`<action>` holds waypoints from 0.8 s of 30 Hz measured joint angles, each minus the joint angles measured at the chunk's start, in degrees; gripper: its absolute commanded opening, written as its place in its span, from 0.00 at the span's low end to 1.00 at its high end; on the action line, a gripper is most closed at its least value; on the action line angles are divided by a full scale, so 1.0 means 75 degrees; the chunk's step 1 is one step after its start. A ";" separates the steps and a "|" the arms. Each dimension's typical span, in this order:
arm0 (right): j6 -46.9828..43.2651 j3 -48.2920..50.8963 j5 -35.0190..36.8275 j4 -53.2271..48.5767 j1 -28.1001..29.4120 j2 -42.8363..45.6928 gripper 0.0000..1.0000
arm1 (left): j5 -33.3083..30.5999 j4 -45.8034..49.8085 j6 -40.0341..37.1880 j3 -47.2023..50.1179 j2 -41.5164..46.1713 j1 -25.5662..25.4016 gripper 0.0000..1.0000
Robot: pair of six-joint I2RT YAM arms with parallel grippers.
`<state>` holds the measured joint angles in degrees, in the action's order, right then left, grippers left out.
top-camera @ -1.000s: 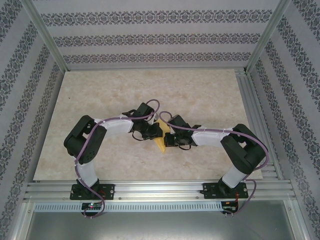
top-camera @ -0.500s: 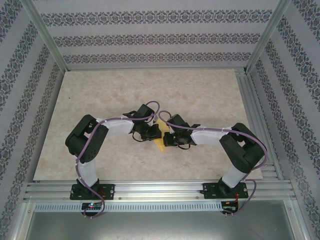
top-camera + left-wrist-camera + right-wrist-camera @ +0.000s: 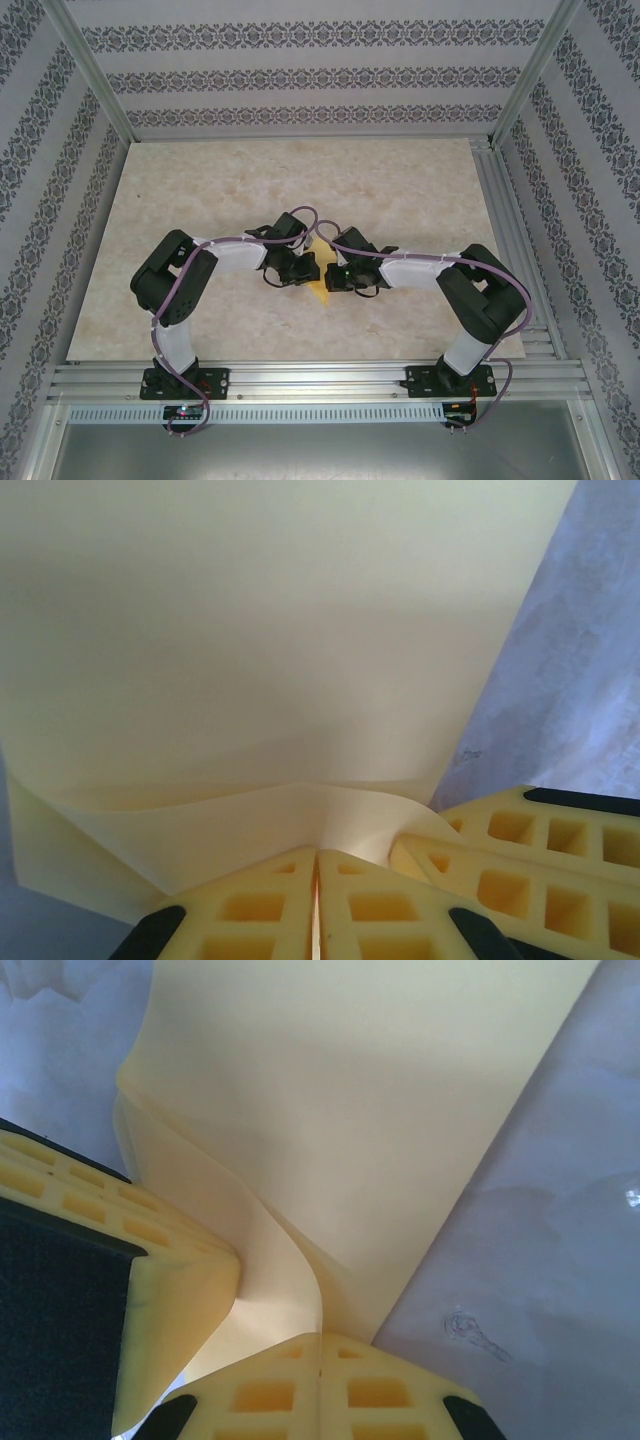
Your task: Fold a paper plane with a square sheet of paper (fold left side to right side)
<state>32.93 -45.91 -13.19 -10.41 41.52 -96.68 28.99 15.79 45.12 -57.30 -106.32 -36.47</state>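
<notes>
A: Where is the sheet of paper [image 3: 320, 291] located?
B: At mid-table [image 3: 200, 180], somewhat toward the near edge; it is caught between the left gripper [image 3: 303, 268] and the right gripper [image 3: 335, 276], which are brought tip to tip over it.
A: Jaws?
B: Both pairs are pressed together; in each wrist view a curled layer of the paper is pinched at the fingertips; the two grips are set just beside each other.
A: Why is it held that way?
B: Judged only: one edge of a flap is taken by both grippers so it can be carried evenly from left to right; thin paper is kept from twisting by two close grips; the broad layer appears to be left on the table as an anchor.
A: Axis and pointing?
B: From above a narrow shape is shown; the long axis is run near to far, slightly tilted; a pointed end is aimed at the near edge; the far end is partly hidden by the grippers.
</notes>
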 measured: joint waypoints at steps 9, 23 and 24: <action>-0.0009 -0.0087 -0.0061 -0.0198 -0.0061 0.0064 0.22 | 0.0009 -0.0353 0.0003 0.0239 0.0076 0.0000 0.12; 0.0096 0.0364 -0.0169 -0.0851 -0.0388 0.1501 0.25 | 0.0009 -0.0475 0.0003 0.0306 0.0102 0.0000 0.11; 0.0143 0.0405 -0.0221 -0.0819 -0.0338 0.1501 0.25 | 0.0009 -0.0475 0.0003 0.0306 0.0102 0.0000 0.11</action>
<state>34.00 -42.87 -14.85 -16.56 38.98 -85.43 29.06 12.23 45.15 -55.00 -105.56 -36.47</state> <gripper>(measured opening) 0.255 0.114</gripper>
